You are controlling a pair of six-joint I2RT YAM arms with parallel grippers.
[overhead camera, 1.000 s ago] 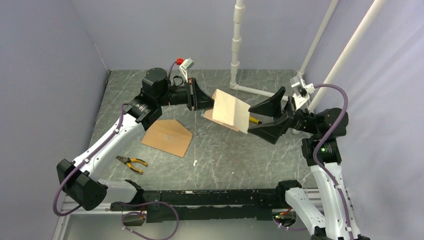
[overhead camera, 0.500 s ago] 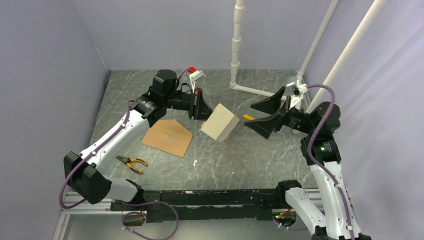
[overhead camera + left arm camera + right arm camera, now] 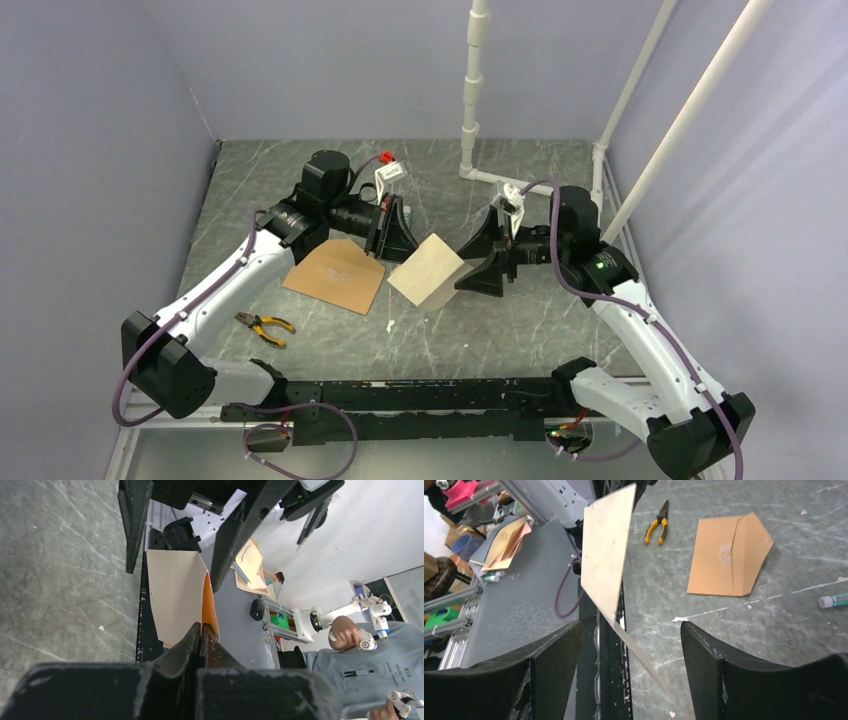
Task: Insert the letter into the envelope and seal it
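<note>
Your left arm (image 3: 225, 285) reaches up from its base at the near left, elbow out toward the wall, wrist turned so the left gripper (image 3: 397, 252) points inward, almost level. Its jaws are pinched flat on one edge of the letter (image 3: 428, 270), which hangs tilted in the air above the table, clear of the surface. In the left wrist view the left gripper (image 3: 200, 636) bites the near edge of the letter (image 3: 172, 595), and the sheet bows slightly. Your right arm (image 3: 640, 330) bends in from the near right, forearm low. The right gripper (image 3: 468, 262) stands wide, one finger on either side of the sheet's free edge; no pad visibly touches it. From the right wrist, the right gripper (image 3: 629, 630) frames the letter (image 3: 606, 545) edge-on: thin, stiff-looking, pale pinkish-tan, plain. The envelope (image 3: 335, 275) lies flat on the table just left of the held sheet: brown kraft paper, diagonal seams, pointed flap spread out. Yellow-handled pliers (image 3: 262, 325) lie nearer the left base, well apart. A small white-and-green tube (image 3: 834, 600) lies near the envelope (image 3: 729, 555). The table (image 3: 500, 330) is dark grey with pale marbled streaks. Lilac walls enclose it, with white pipes (image 3: 472, 90) standing at the back.
</note>
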